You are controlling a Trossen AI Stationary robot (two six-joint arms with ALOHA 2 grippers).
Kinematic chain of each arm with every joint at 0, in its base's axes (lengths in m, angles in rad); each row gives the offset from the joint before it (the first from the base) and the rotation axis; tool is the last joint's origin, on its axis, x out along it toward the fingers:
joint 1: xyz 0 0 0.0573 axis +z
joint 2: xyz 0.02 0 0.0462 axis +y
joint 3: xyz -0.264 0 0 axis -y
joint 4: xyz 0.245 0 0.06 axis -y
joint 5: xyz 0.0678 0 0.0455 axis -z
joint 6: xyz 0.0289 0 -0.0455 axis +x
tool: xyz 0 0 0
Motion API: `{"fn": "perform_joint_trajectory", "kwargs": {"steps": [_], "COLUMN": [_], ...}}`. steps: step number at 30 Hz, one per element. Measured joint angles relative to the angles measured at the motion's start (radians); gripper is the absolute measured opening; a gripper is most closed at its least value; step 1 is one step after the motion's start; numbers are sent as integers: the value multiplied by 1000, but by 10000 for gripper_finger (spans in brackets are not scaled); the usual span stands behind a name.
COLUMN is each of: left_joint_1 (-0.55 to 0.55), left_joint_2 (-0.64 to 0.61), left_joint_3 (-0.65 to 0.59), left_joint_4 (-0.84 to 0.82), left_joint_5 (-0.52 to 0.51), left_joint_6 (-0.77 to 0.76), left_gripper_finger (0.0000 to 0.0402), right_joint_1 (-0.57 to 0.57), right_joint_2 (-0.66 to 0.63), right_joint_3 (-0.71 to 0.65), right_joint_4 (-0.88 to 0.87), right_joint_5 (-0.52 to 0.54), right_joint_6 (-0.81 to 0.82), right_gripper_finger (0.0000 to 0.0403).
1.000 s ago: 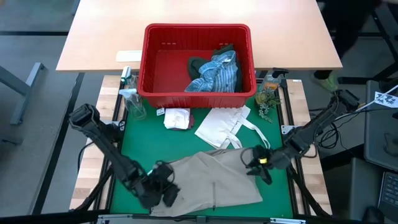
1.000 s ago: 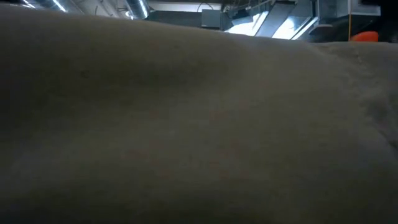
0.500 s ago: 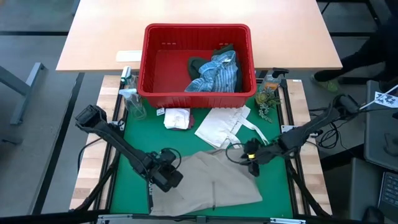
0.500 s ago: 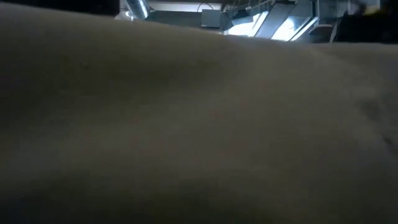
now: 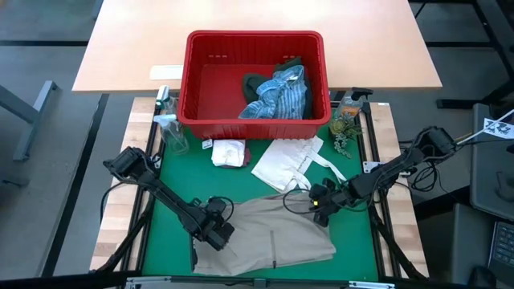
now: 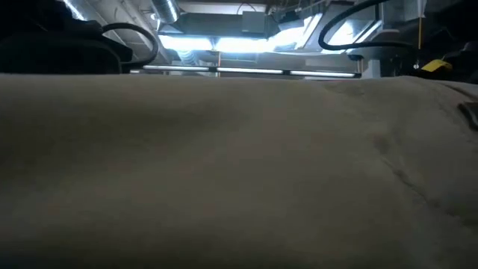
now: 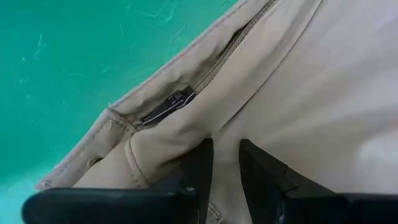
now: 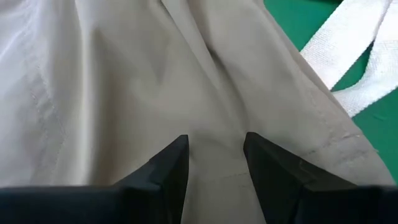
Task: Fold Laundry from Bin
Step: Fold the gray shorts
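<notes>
A red plastic bin [image 5: 255, 76] with slotted walls and a thick rim is seen at the far end of the green mat [image 5: 173, 181]. A crumpled blue-white striped shirt [image 5: 281, 95] and a dark green garment [image 5: 255, 83] are held in its right half. A tan garment [image 5: 273, 233], smooth woven cloth with a zipper and stitched seams, is spread on the near part of the mat. Near its left edge, the narrow jaws of the left gripper [image 7: 225, 163] are closing over the cloth. A fold at its right edge is between the open jaws of the right gripper [image 8: 214, 155]. A flat white tote bag [image 5: 293, 164] lies between bin and garment.
</notes>
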Motion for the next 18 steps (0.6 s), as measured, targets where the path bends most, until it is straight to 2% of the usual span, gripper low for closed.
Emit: {"fn": "perform_joint_trajectory", "kwargs": {"steps": [7, 13, 18], "left_joint_1": [-11, -31, -44], "left_joint_2": [-69, -165, -209], "left_joint_3": [0, 0, 0], "left_joint_4": [-11, -14, -15], "left_joint_5": [-3, -75, -93], "left_joint_6": [3, 5, 6], "left_gripper_finger": [55, 42, 39], "right_joint_1": [1, 1, 1], "right_joint_2": [-47, -131, -220], "right_joint_3": [-5, -7, -7], "right_joint_4": [-16, -27, -24], "right_joint_5": [-17, -38, -45], "right_joint_6": [4, 6, 6], "right_gripper_finger": [163, 163, 163]}}
